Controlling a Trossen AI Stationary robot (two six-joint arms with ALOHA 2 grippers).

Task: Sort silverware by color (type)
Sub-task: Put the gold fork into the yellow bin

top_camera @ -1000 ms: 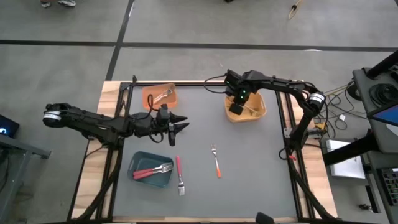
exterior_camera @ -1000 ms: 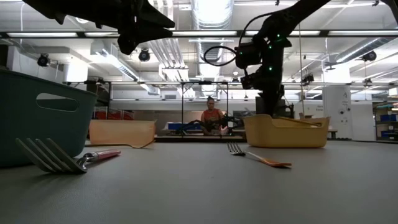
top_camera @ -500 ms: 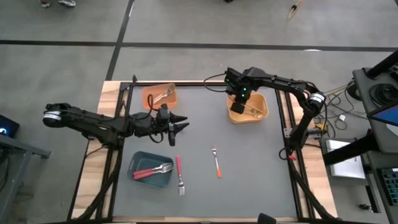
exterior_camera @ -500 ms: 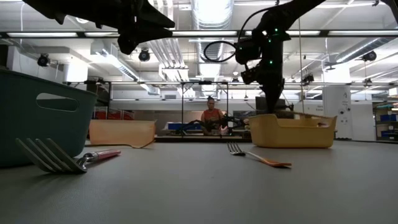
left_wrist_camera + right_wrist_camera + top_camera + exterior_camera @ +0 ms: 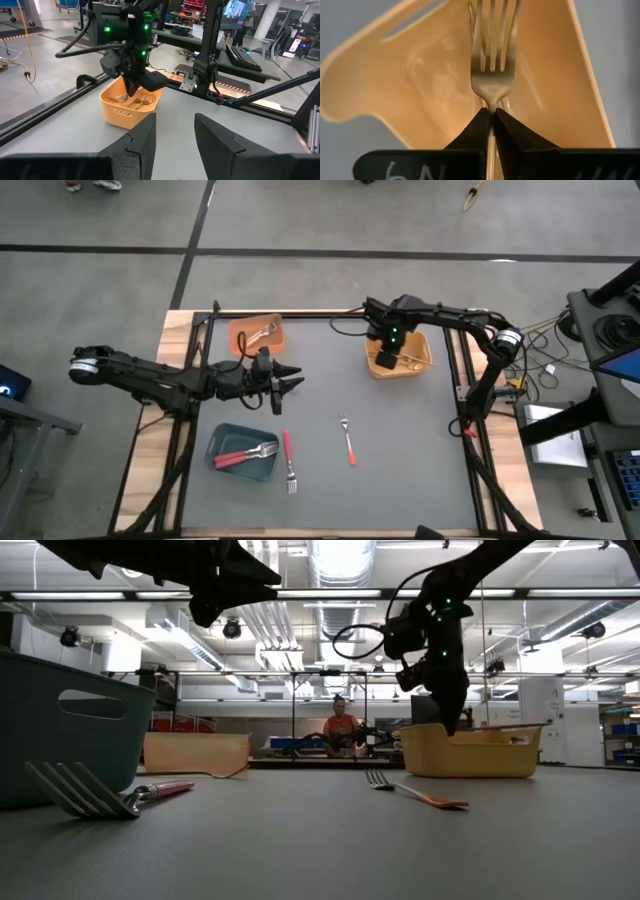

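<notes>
My right gripper hangs over the yellow-orange bin at the table's far right and is shut on a gold fork. More gold forks lie in that bin. My left gripper is open and hovers left of the table's middle, touching nothing. A red-handled fork and an orange-handled fork lie flat on the mat. The teal bin holds red-handled forks. An orange bin at the far left holds a fork. My right gripper pinches the gold fork at its neck, just below the tines, between the two fingertips. The fingers come from above, pointing down across the fork. The tines point toward the left side of the yellow-orange bin, and the handle sticks out over its right rim.
Metal frame rails border the table on the left and right. The grey mat is open around the two loose forks. A person sits far behind the table.
My right gripper has lowered with the gold fork into the yellow-orange bin, drifting slightly toward the table's right edge. The bin has slid a little toward the right edge too. My left arm has kept still.
</notes>
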